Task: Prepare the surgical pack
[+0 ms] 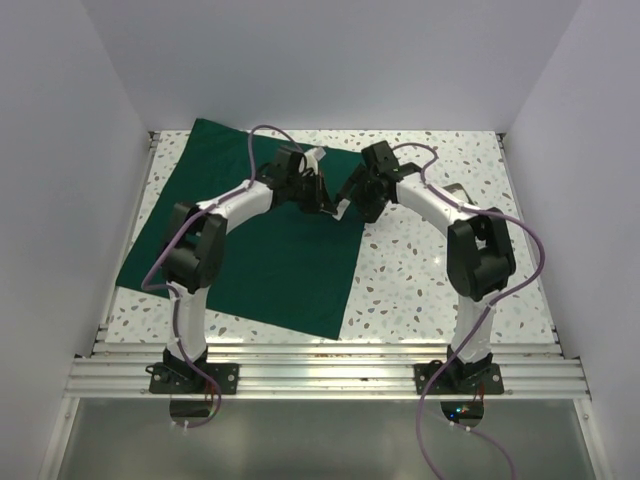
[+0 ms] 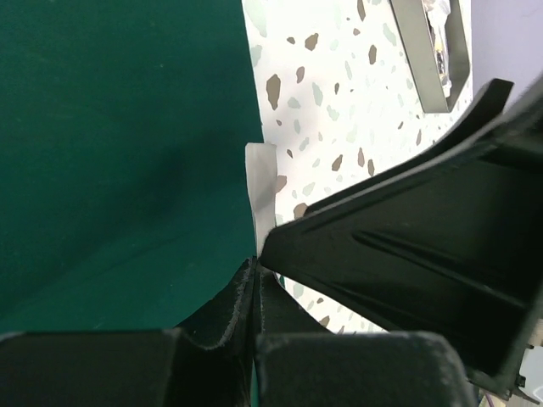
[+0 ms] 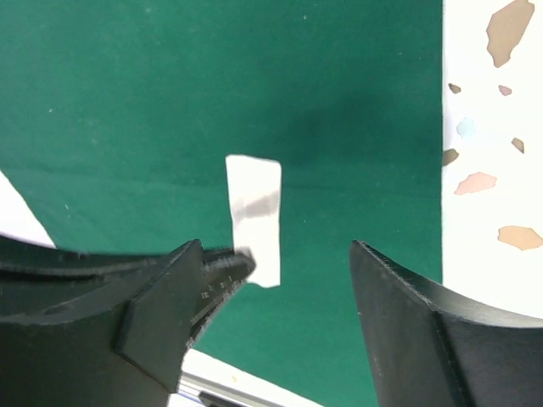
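Observation:
The dark green drape (image 1: 270,250) lies flat on the left half of the table; it also shows in the left wrist view (image 2: 119,144) and in the right wrist view (image 3: 339,102). My left gripper (image 2: 254,263) is shut on one end of a small white strip (image 2: 261,195) and holds it above the drape's right edge. My right gripper (image 3: 280,288) is open, with its jaws on either side of the strip's (image 3: 253,219) lower end, not touching it. In the top view both grippers meet over that edge, the left (image 1: 332,205) beside the right (image 1: 356,203).
A shallow metal tray (image 2: 433,59) lies on the speckled tabletop (image 1: 420,270) to the right, mostly hidden behind the right arm in the top view (image 1: 455,190). A small white piece (image 1: 318,155) shows near the left wrist. White walls enclose the table.

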`<state>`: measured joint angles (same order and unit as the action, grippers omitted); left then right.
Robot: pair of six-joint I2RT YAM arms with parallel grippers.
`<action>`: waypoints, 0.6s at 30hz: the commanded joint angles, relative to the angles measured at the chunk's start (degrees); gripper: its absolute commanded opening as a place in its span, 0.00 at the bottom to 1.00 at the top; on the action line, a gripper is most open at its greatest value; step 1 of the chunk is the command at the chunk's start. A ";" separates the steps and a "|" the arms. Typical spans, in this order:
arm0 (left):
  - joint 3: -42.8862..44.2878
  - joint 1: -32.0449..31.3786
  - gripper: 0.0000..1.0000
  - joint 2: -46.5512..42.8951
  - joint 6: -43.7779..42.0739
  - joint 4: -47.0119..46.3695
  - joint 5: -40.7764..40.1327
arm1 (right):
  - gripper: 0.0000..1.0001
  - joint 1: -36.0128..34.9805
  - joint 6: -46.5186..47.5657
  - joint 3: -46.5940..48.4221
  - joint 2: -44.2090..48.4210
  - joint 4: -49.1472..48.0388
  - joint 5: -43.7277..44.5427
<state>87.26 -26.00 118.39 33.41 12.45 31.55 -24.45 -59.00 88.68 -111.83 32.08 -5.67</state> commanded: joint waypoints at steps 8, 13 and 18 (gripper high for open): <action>-0.78 -1.51 0.00 -4.04 -0.71 -1.99 1.76 | 0.70 -1.13 -1.11 4.74 -2.78 3.17 2.07; -0.69 -2.21 0.00 -3.87 -1.15 -1.29 1.76 | 0.65 -1.48 -1.20 4.74 -2.78 3.43 1.98; -0.17 -2.39 0.00 -3.69 -1.24 -1.11 1.85 | 0.61 -1.92 -2.26 3.25 -2.34 2.56 1.19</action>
<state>86.54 -27.90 117.95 33.36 12.56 32.38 -25.43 -59.81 91.07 -114.50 34.11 -4.03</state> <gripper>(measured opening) 0.005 0.616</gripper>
